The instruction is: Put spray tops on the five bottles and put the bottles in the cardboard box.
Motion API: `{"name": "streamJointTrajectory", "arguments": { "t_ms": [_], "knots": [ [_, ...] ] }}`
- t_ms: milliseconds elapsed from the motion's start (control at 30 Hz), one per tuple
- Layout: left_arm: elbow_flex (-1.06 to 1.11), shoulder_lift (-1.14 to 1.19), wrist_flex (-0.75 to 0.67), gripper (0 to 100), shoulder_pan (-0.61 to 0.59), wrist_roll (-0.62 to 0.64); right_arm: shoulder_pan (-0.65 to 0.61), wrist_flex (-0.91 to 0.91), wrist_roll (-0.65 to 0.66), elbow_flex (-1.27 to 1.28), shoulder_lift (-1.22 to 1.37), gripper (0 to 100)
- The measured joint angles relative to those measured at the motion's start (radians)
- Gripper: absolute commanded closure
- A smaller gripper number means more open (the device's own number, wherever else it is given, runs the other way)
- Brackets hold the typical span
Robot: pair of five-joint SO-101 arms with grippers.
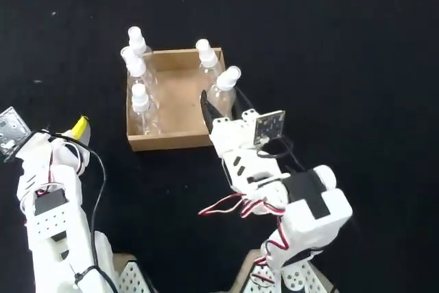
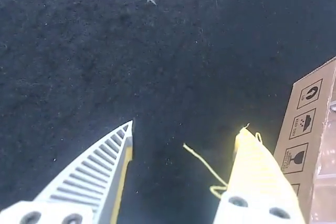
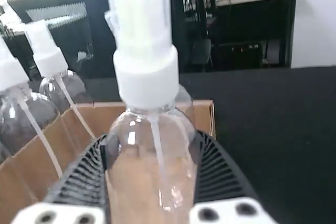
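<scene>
The black table (image 1: 357,66) lies open across the upper right and the upper left of the high view. The cardboard box (image 1: 175,141) sits left of centre, its four rims unobstructed except the right one. The right gripper (image 1: 218,108) is at that right rim, jaws clamped on a capped bottle (image 3: 144,103). Whether the bottle's base is inside the box cannot be told. The left gripper (image 2: 187,126) hangs over bare cloth at lower left, jaws spread and holding nothing, near the box's lower-left corner but apart from it. A row of three bottles (image 1: 136,68) lines the left wall, and a fourth bottle (image 1: 206,56) stands by the upper-right corner.
</scene>
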Motion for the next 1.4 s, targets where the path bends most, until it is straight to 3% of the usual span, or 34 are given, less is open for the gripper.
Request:
{"name": "streamJointTrajectory", "arguments": {
  "t_ms": [800,1033,1400],
  "knots": [
    [0.000,0.000,0.000,80,0.000,0.000,-0.031,0.000,0.115,0.000,0.023,98.3],
    [0.000,0.000,0.000,80,0.000,0.000,-0.037,0.000,0.115,0.000,0.023,80.9],
    [0.000,0.000,0.000,80,0.000,0.000,-0.041,0.018,0.114,-0.012,0.023,79.6]
  ]
}}
